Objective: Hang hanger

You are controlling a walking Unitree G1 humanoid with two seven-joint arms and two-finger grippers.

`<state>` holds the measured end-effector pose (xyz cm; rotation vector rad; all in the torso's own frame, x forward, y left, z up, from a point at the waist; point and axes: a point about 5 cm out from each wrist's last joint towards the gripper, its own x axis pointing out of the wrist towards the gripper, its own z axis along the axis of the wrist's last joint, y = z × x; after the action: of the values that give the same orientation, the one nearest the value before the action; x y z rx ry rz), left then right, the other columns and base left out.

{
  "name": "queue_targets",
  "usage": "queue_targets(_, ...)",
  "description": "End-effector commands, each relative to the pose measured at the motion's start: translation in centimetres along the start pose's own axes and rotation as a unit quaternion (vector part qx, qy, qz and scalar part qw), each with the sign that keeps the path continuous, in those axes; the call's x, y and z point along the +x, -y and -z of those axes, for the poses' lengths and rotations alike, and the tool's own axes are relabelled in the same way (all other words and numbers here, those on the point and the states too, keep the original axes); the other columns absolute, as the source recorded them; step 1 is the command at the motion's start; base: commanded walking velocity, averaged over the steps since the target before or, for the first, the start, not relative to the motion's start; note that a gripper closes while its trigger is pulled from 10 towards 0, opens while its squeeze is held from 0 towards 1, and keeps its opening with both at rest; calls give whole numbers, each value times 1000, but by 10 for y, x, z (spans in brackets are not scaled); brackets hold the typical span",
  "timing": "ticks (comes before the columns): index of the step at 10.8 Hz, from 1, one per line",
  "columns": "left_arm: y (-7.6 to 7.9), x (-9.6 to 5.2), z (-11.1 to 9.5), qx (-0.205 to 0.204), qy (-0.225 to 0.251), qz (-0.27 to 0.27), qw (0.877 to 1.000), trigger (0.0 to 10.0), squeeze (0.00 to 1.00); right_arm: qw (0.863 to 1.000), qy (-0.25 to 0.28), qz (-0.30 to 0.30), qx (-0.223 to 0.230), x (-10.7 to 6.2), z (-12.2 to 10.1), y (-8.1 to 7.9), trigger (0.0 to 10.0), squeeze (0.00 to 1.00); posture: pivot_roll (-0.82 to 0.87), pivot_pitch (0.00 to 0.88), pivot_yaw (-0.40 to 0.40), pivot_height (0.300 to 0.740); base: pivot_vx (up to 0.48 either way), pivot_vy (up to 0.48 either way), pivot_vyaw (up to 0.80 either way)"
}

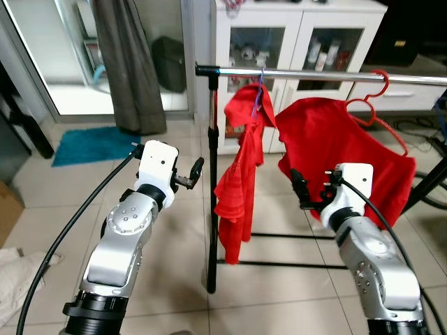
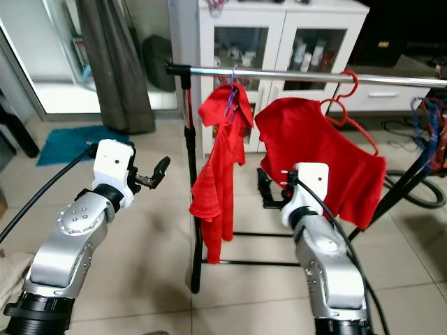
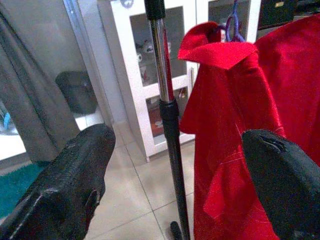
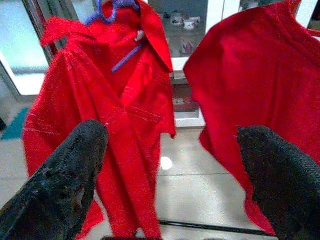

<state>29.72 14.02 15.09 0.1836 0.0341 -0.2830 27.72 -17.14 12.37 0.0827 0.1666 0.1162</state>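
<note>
Across the far side runs a clothes rack point(image 1: 211, 174): a dark upright post at its left end, a thin chromed rail point(image 1: 314, 74) on top, black floor bars below, all hard and smooth. Behind it stands a white glazed cabinet point(image 1: 297, 35); a grey curtain point(image 1: 129, 66) hangs far left over pale glossy tiles.

On the rail, right of centre, hangs a red T-shirt point(image 1: 342, 157) on a red hanger point(image 1: 374, 105), its hook over the rail. Left of it a red collared shirt point(image 1: 241, 174) droops, bunched and crooked, from a blue hanger point(image 1: 260, 94).

Judging by looks, both hangers are thin, stiff, light and slick; the cloth is soft and will swing and slip. Best hold seems the bare neck under the hook or the shoulder bar, not the fabric.

Left pincer point(image 1: 190, 174) hovers near the post, fingers spread wide, holding nothing. Right pincer point(image 1: 302, 188) sits just before the T-shirt, likewise wide apart and empty.
</note>
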Motion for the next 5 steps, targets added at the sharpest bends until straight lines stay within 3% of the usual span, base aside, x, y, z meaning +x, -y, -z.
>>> queue_targets(1,-1,3,-1,-4,-1,-8,1000,10000,898,1000,11,-6,-14,4,-6,1,10000,1000,82,0,-18,740,0,-480,0)
queue_targets(2,0,2,0,-8,-2,-11,1000,10000,890,1000,11,-6,-17,5,-6,2,10000,1000,82,0,-25,740,0,-480,0)
queue_targets(3,1,1,3,-33,-9,-12,999,10000,878,1000,12,-5,-13,6,-6,3,10000,1000,85,0,-29,740,0,0,0)
queue_targets(4,0,2,1,-15,-12,-16,1000,10000,882,1000,4,-12,-14,7,-3,2,10000,1000,85,0,-29,740,0,0,0)
queue_targets(5,-1,2,1,-9,-7,-17,1000,10000,898,1000,-1,-19,-16,7,-1,0,10000,1000,85,0,-34,740,0,0,800)
